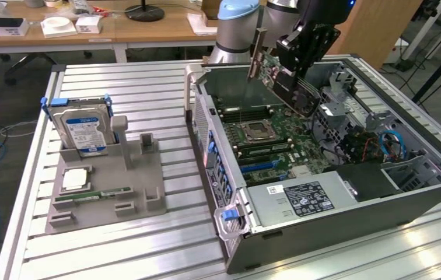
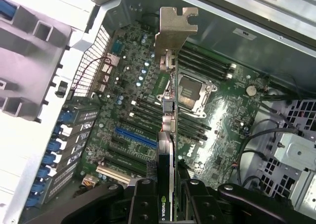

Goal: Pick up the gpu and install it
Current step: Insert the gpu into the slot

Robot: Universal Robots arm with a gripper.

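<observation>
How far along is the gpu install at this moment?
Done: the gpu, a thin dark-green circuit card with a silvery end bracket, is picked up. In hand: the black gripper clamps it above the green motherboard inside the open grey computer case. Left: it is seated in no slot yet.

Arm [image 1: 234, 29] angled down, jaws clamped

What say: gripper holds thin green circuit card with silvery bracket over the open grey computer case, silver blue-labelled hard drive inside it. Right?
Not the hard drive: exterior view shows it standing in the grey holder, outside the case. Gripper does hold the card over it.
</observation>
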